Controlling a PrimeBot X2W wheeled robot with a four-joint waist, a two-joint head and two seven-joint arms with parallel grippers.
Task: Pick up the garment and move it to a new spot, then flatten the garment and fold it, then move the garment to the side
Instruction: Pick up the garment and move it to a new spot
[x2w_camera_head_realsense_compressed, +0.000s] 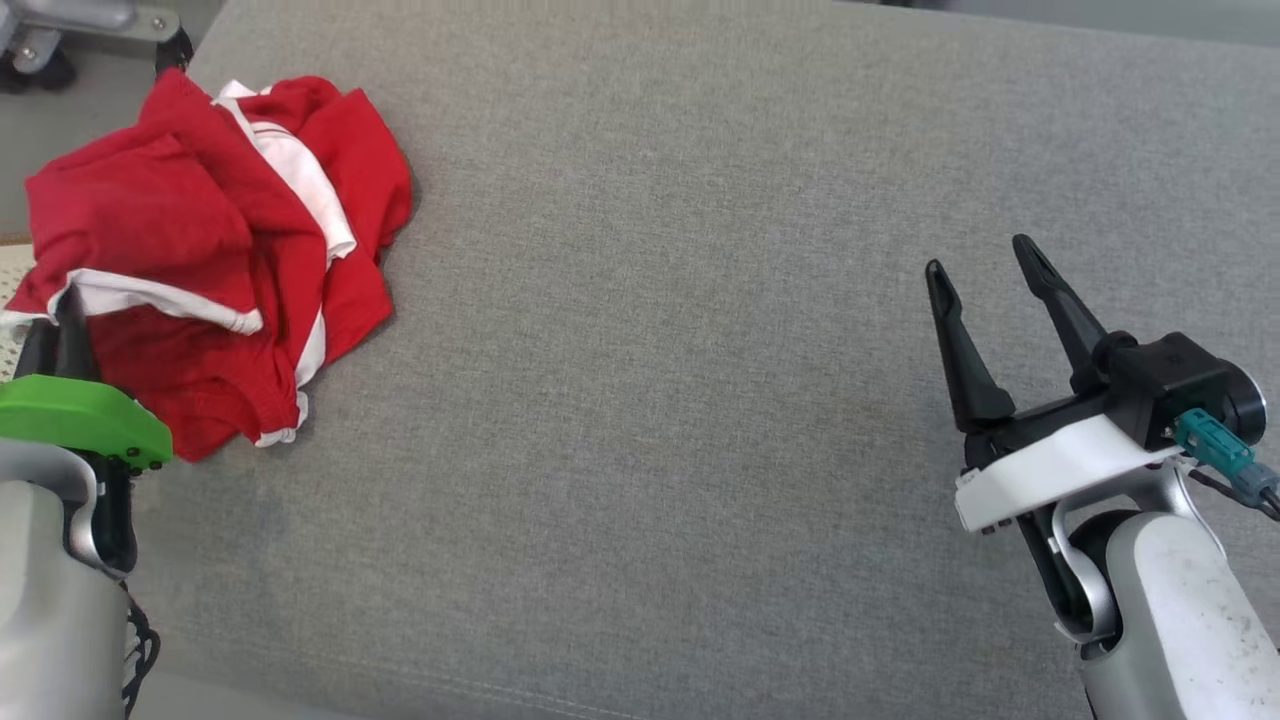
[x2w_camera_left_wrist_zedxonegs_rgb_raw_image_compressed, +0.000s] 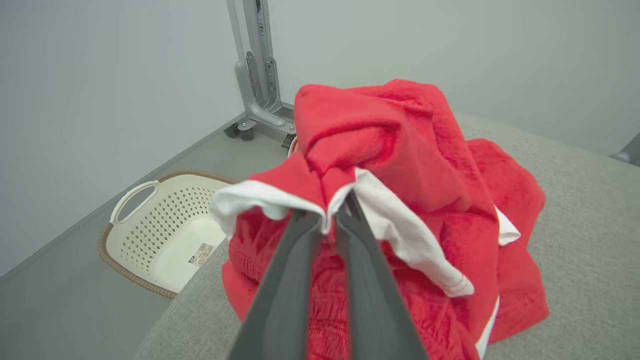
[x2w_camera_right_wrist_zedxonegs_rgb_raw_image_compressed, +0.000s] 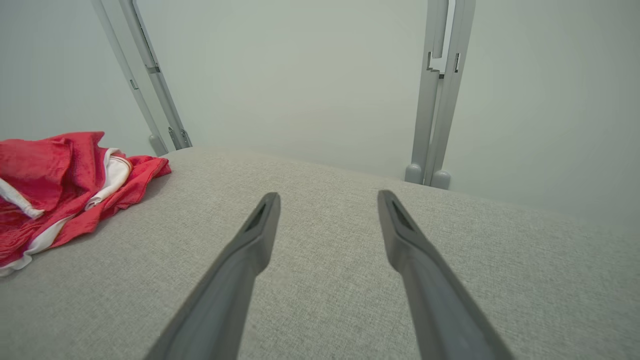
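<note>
- Grey cushion (x2w_camera_head_realsense_compressed: 650, 350): broad upholstered work surface and the reference for every entry below. Most of its middle and right lie bare.
- Garment (x2w_camera_head_realsense_compressed: 210, 260): red cloth with white trim, crumpled in a heap at the cushion's far-left corner, against its left edge. It is bunched, so no true long axis can be read. The heap runs slightly longer along the left edge than across it.
- Left gripper (x2w_camera_left_wrist_zedxonegs_rgb_raw_image_compressed: 327, 220): at the cushion's left edge, on the near side of the heap. Its fingers are pinched together on a white-trimmed fold.
- Right gripper (x2w_camera_head_realsense_compressed: 985, 255): over the cushion's right half, with its fingers spread apart and nothing between them. It is well apart from the garment.
- Governing relation: the garment lies directly ahead of the left gripper and far to the left of the right one. The lift and the carry toward the cushion's bare middle likely fall to the left arm.
- Basket (x2w_camera_left_wrist_zedxonegs_rgb_raw_image_compressed: 165, 235): cream, perforated, on the floor beyond the cushion's left edge.
</note>
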